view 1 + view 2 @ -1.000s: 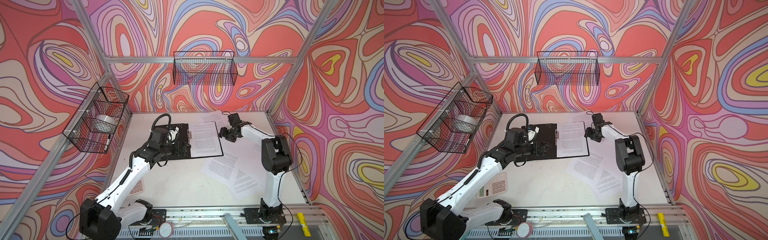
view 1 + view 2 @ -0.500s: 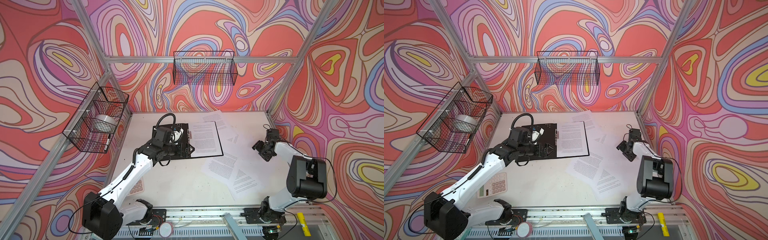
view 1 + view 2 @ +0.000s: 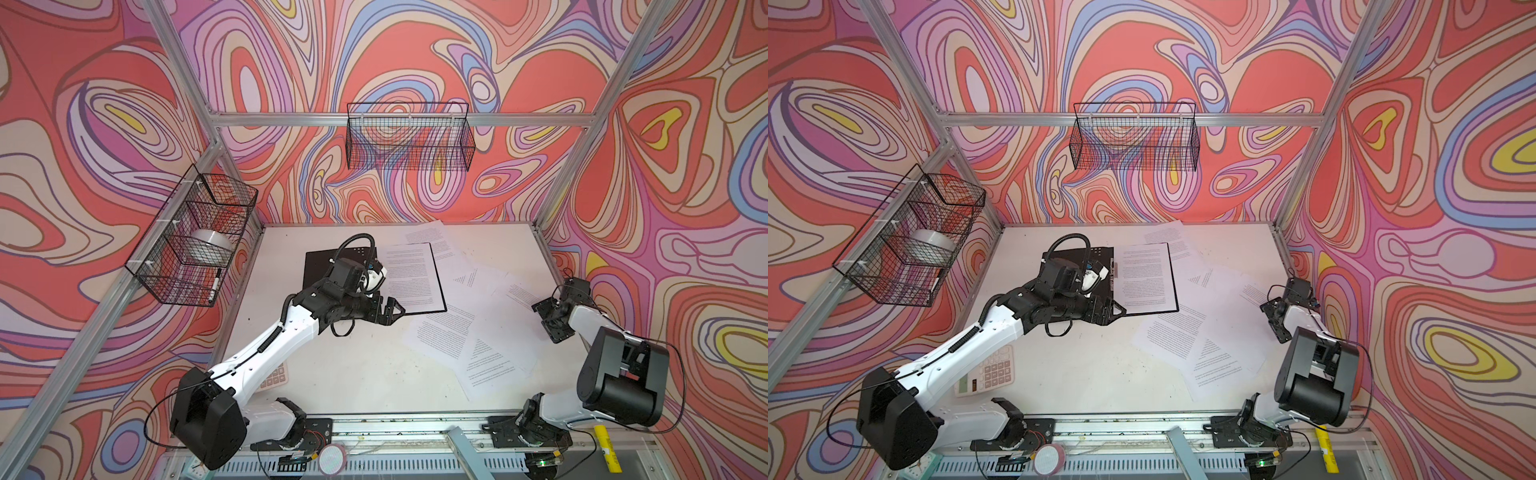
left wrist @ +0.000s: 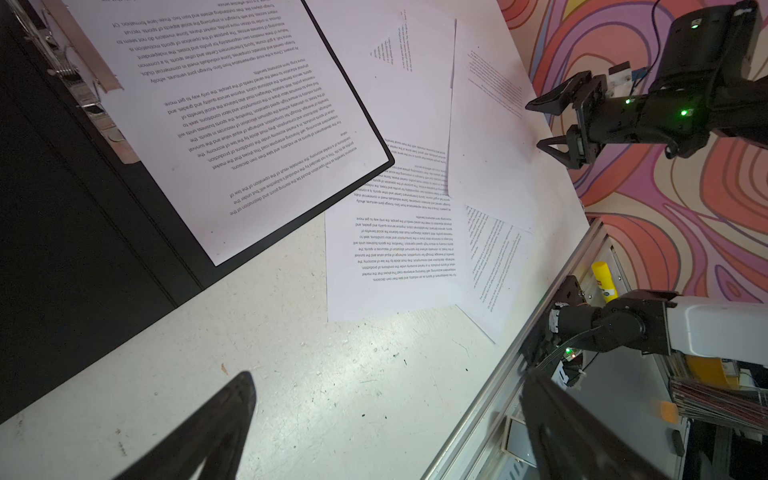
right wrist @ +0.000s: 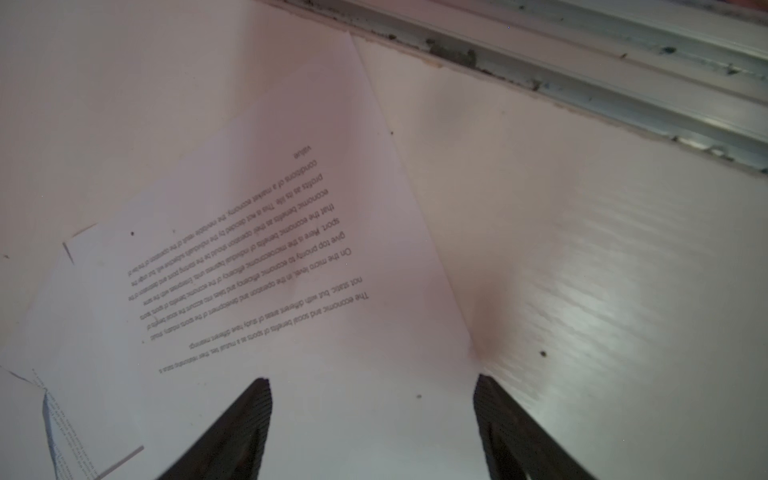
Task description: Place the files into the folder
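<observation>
The folder [image 3: 318, 266] [image 3: 1100, 254] lies open on the table, black inside up, its metal clip [image 4: 83, 91] along the spine. One of the files [image 3: 409, 270] [image 4: 232, 124] rests on its right half. Several other files lie loose to the right: one [image 3: 440, 336] by the folder's near corner, one [image 3: 492, 368] nearer the front, one [image 3: 517, 293] by the right edge. My left gripper [image 3: 395, 311] [image 3: 1119, 309] [image 4: 388, 374] hangs open over bare table just off the folder's near edge. My right gripper [image 3: 547, 322] [image 3: 1272, 322] [image 5: 372, 378] stands open over the corner of the rightmost sheet [image 5: 257, 257].
A pink calculator [image 3: 988, 372] lies at the front left, partly under my left arm. Wire baskets hang on the back wall [image 3: 409, 141] and the left wall [image 3: 195, 241]. An aluminium rail [image 5: 582, 83] borders the table close to my right gripper.
My right arm has swung from the folder's right edge out to the table's right side, its jaws widening. My left gripper slid from over the folder to its near edge.
</observation>
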Tool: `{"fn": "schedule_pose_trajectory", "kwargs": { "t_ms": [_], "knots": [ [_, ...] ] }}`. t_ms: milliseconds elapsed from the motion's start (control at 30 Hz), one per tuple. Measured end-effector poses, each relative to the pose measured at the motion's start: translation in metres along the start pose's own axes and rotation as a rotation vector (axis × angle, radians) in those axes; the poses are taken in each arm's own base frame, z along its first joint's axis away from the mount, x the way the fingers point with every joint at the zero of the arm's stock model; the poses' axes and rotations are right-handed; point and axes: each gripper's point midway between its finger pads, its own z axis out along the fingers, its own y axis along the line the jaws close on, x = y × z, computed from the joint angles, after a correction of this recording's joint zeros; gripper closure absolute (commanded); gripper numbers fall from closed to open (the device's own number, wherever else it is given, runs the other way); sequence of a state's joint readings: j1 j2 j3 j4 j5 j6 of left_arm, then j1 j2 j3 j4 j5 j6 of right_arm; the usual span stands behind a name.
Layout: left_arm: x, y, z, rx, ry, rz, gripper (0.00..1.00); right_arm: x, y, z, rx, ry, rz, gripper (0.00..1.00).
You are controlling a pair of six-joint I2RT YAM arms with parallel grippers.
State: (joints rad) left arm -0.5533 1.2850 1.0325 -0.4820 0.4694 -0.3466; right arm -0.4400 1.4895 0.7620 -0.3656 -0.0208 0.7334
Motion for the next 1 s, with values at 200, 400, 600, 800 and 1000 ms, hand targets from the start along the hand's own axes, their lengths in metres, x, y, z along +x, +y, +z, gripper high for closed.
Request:
{"fn": "schedule_pose_trajectory", "kwargs": {
  "t_ms": [200,400,600,800,1000],
  "knots": [
    [-0.005,-0.007,-0.002,0.013,-0.01,-0.012,0.0,0.0,0.008,0.007,-0.045,0.009,-0.007,0.18],
    [-0.021,-0.017,-0.005,0.035,-0.04,-0.023,0.0,0.0,0.024,0.015,-0.134,0.029,-0.024,0.2],
    [-0.037,-0.033,0.012,0.069,-0.024,-0.017,0.0,-0.002,0.057,0.024,-0.285,0.058,-0.063,0.21],
    [-0.043,-0.061,0.048,0.104,0.04,0.027,0.01,0.021,0.09,0.026,-0.374,0.105,-0.161,0.22],
    [-0.038,-0.084,0.097,0.126,0.124,0.04,0.02,0.061,0.114,0.02,-0.425,0.183,-0.252,0.22]
  ]
}}
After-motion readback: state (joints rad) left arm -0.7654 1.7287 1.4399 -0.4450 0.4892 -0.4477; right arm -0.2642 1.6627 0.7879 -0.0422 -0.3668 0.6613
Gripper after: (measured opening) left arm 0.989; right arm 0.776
